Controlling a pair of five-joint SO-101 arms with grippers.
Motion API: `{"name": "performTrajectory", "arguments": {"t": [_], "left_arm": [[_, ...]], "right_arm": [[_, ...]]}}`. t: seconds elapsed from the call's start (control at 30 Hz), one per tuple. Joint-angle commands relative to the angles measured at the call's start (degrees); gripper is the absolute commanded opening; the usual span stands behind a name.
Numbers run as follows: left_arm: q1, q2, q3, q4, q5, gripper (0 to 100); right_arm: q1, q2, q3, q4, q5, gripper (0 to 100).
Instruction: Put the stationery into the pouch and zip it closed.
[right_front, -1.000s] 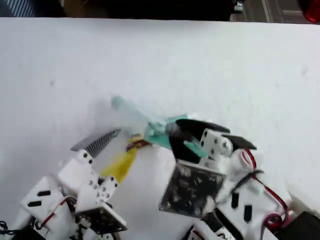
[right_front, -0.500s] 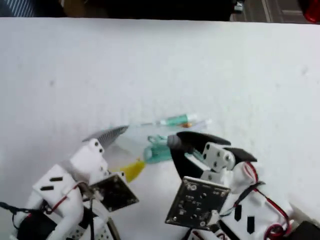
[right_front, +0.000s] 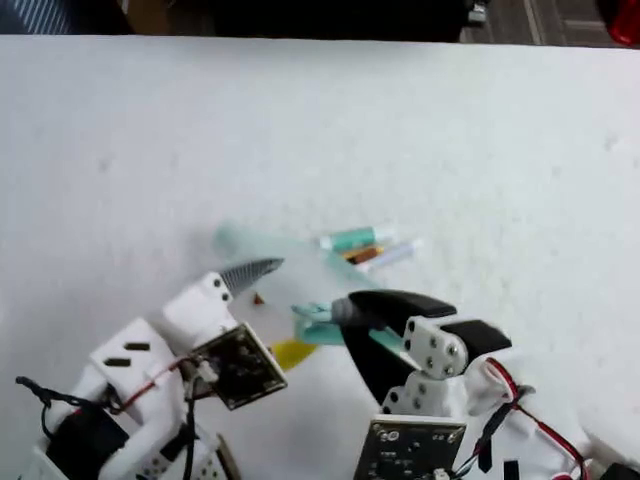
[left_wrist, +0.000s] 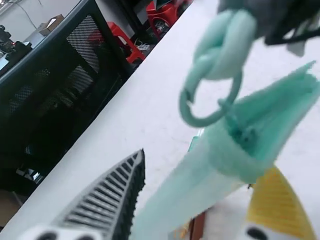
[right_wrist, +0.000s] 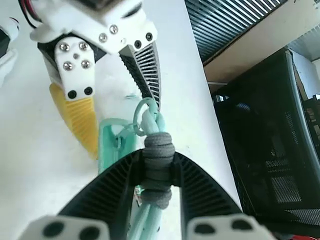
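The right fingers (right_wrist: 115, 192) are pinched tight on the knotted grey cord (right_wrist: 158, 150) tied to the ring (left_wrist: 197, 120) of the zip, at one end of the teal pouch (left_wrist: 222, 160). The pouch hangs slanting above the white worktop (right_front: 450, 130) in front of both arms. The left fingers (left_wrist: 107, 200), one ribbed grey and one yellow, stand wide apart with the pouch's zip end between them, gripping nothing, and a few pens (right_front: 365, 243) lie just beside the pouch on its far side, though I cannot tell whether they are inside it.
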Motion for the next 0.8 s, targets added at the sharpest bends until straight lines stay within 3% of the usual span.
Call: {"name": "performTrajectory", "arguments": {"t": [0.0,0.27,0.5,0.7,0.77], "left_arm": [[3.30,1.01,1.85,-3.08,1.05,34],[3.47,0.92,6.24,-4.92,1.49,34],[3.82,0.84,6.07,-5.10,3.78,21],[3.56,0.84,5.98,-6.86,3.78,2],[3.47,0.84,5.98,-8.62,3.78,3]], "right_arm": [[-0.48,-0.31,-0.09,-0.22,0.88,1.6],[-0.48,-0.40,-0.09,-0.22,0.88,1.6],[3.12,-0.13,-0.09,-3.38,-1.23,1.6],[4.62,-0.04,0.26,-6.81,-3.08,1.6],[4.62,0.13,0.35,-8.57,-3.25,1.6]]}}
